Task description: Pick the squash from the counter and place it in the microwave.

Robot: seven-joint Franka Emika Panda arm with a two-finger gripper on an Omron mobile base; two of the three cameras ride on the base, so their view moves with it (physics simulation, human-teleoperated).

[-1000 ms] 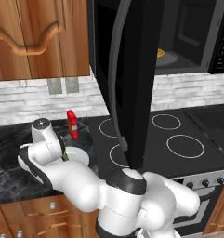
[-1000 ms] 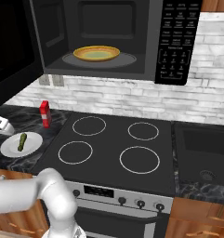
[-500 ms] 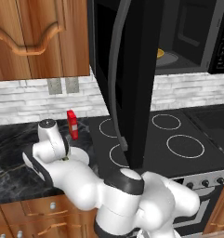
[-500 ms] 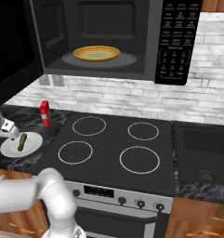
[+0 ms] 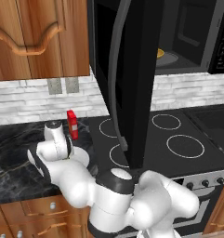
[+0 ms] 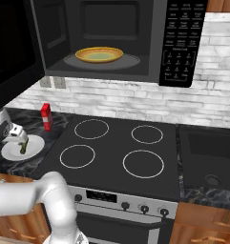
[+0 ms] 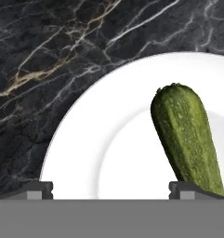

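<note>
Gripper (image 7: 111,188) spread over plated squash (image 7: 187,139), red bottle (image 6: 46,116) near

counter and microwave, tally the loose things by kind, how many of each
Squash: 1
White plate: 1, under the squash
Red bottle: 1
Yellow dish in the microwave: 1
Total: 4

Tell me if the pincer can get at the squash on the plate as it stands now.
Probably yes. The pincer is open right over the squash, which lies bare on the white plate. But the squash sits off toward one fingertip, so a sideways shift looks needed first.
</note>
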